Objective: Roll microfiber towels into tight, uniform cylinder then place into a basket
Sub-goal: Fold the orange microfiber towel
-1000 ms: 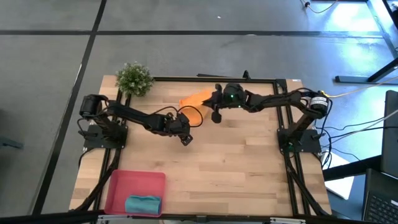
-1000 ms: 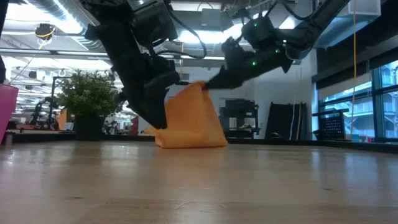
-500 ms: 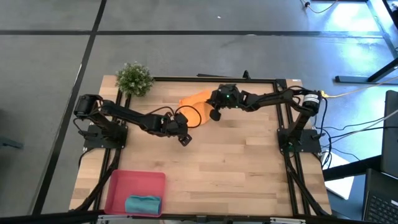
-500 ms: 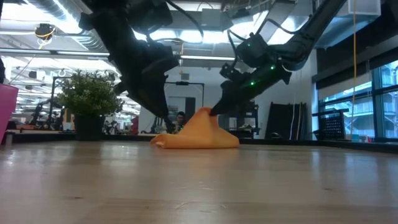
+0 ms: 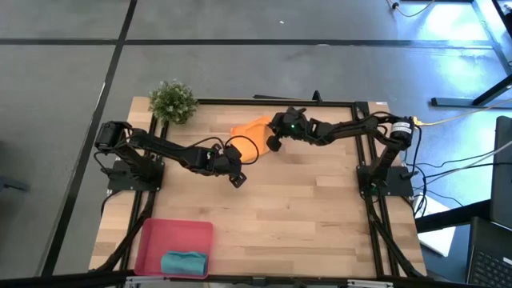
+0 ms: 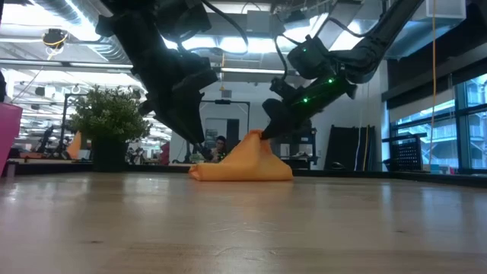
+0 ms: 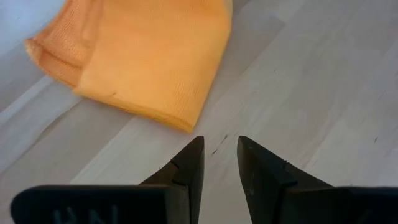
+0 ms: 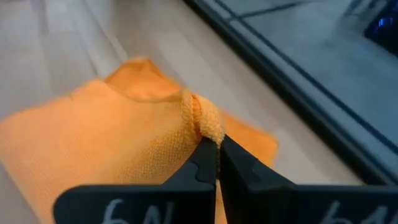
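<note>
The orange towel lies in a low heap at the table's far middle, drawn up into a peak. My right gripper is shut on that peak. My left gripper hovers just near of the towel's left end, also shown in the low view. Its fingers are slightly apart and empty, with the towel's folded corner just ahead of them. The teal towel lies bunched in the red-pink basket at the near left. My right gripper pinches a bunched ridge of the orange towel between its two fingertips, near the towel's right-hand end. It comes slanting down from the table's right. The ridge stands up as a small peak; the towel's lower edges rest on the table.
A small green potted plant stands at the far left corner. A black frame rail runs along the far edge just behind the towel. Bare wood spreads over the middle and near right.
My right gripper has come down and a little toward the table's right, still shut on the orange towel. The towel, held up as a tall sheet a second ago, has sunk into a low heap on the table with only a small peak raised.
</note>
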You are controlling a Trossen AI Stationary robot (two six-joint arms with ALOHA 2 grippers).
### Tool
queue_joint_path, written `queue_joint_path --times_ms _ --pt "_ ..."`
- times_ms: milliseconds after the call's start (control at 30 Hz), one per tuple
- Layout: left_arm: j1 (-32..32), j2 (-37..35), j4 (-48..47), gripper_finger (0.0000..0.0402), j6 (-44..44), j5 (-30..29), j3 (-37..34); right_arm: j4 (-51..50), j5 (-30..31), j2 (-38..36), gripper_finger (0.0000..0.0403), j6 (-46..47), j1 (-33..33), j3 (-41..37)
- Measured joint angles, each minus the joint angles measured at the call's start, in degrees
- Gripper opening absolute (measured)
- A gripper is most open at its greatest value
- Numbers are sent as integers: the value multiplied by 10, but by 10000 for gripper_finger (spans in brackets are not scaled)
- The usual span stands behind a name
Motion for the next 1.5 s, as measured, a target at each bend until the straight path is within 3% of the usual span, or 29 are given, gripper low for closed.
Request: queue_joint_path --times_ms 333,533,800,1100,1267,1400,1500 --pt "0 0 0 89 0 0 0 -77 14 4 5 28 4 0" --pt "0 0 0 89 0 0 0 -98 -28 4 21 44 4 0" --pt "0 0 0 89 0 0 0 -107 -31 4 91 74 -3 0" --pt "2 0 0 89 0 -1 0 -105 -5 4 207 102 -24 0" --pt "23 5 13 89 0 -18 1 -127 -110 -10 240 85 -27 12" --pt "45 24 43 88 33 -17 1 -163 -229 -12 243 56 -26 15" --pt "64 43 61 88 61 1 1 -181 -270 -12 244 28 -23 10"
